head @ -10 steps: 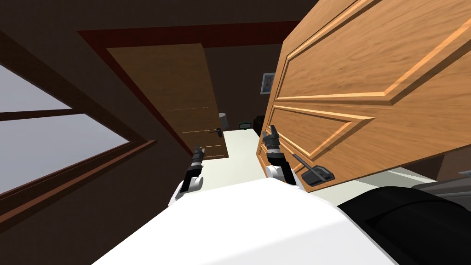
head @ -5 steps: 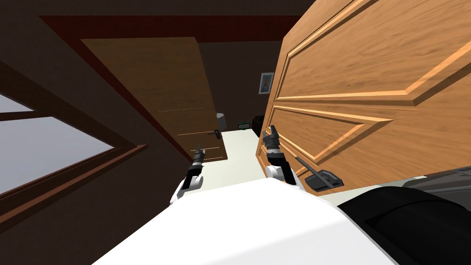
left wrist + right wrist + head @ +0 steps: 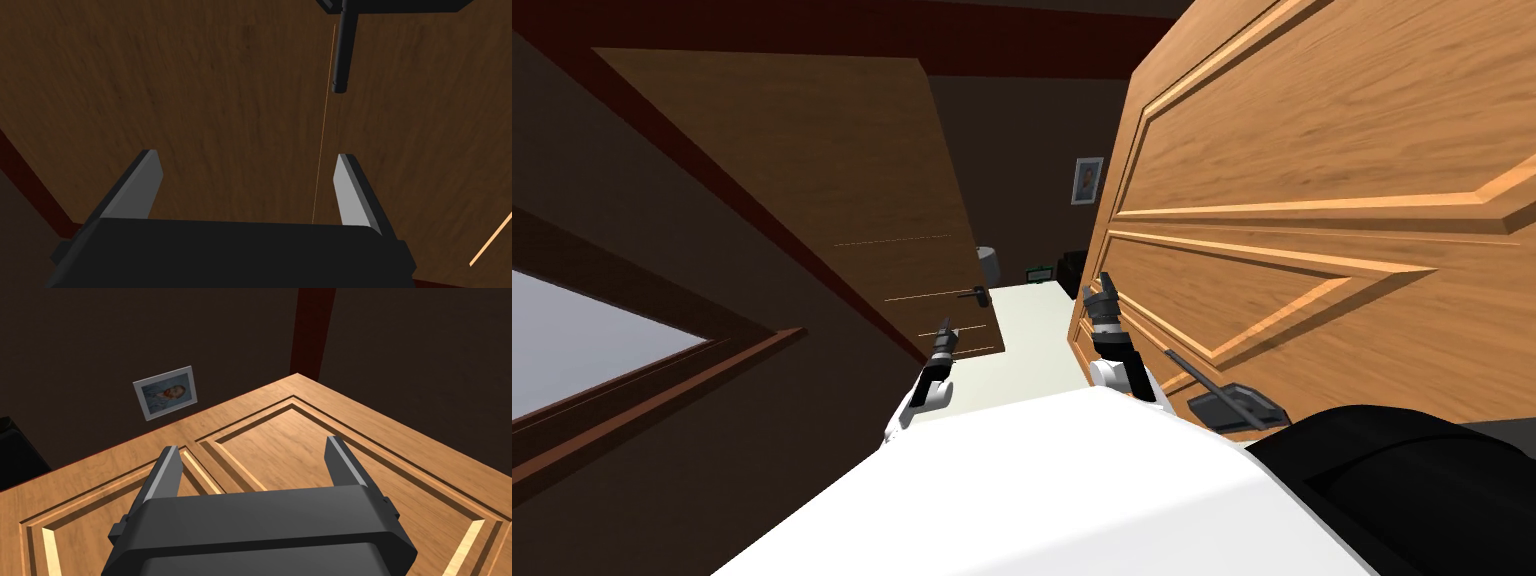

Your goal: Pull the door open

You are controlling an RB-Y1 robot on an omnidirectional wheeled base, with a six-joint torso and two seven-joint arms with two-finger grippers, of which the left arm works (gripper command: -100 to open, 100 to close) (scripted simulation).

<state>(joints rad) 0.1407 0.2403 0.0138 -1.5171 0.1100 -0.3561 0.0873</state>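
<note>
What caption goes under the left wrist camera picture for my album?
Open left gripper faces a dark brown door, its black handle ahead.

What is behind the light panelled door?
Past the edge of the panelled door, a framed portrait hangs on a dark wall, with a small green object lower down. A black object and a dark red post also show past it; the door covers the rest.

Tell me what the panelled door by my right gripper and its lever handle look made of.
The panelled door looks like wood: light orange-brown, streaky grain, matte. Its lever handle is plain dark grey and smooth, probably metal, though plastic cannot be ruled out.
</note>
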